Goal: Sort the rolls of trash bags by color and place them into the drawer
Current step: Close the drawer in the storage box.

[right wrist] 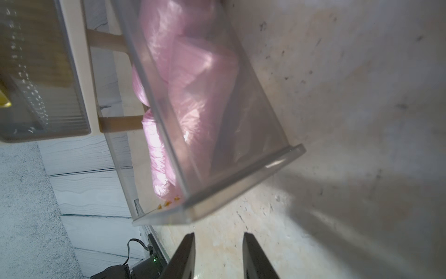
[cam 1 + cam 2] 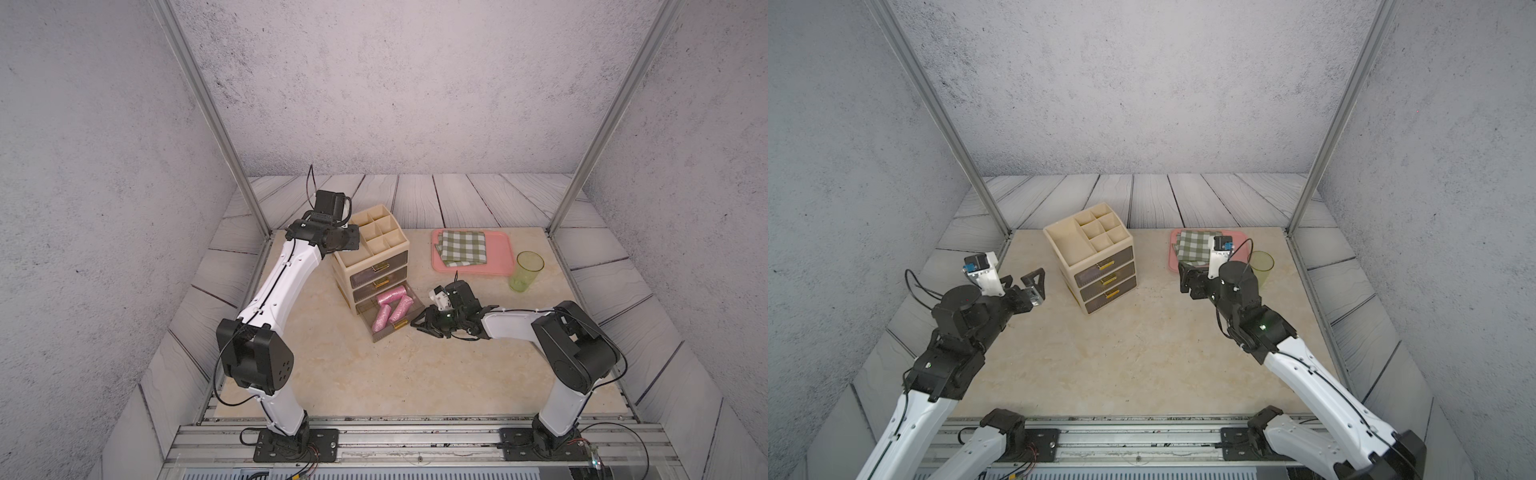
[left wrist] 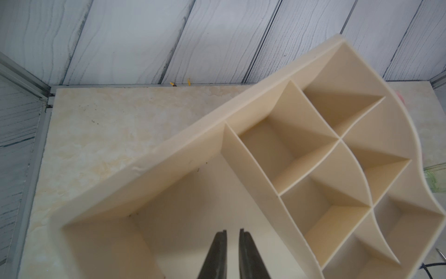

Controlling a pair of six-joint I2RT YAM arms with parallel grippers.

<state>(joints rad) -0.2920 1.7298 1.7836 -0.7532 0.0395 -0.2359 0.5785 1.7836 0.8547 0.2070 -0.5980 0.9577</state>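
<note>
The left pincer [image 3: 232,232], clenched empty, hangs above the organizer [image 3: 149,164], while the right pincer [image 1: 219,236], released, has the open drawer [image 1: 241,193] of pink rolls [image 1: 193,72] just ahead on the desk [image 1: 337,96].

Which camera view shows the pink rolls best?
A top view: the pink rolls lie uncovered in the open bottom drawer. The right wrist view shows them close, but blurred behind the drawer's clear wall. The left wrist view shows only the organizer's top compartments. In a top view the organizer's drawers look shut.
</note>
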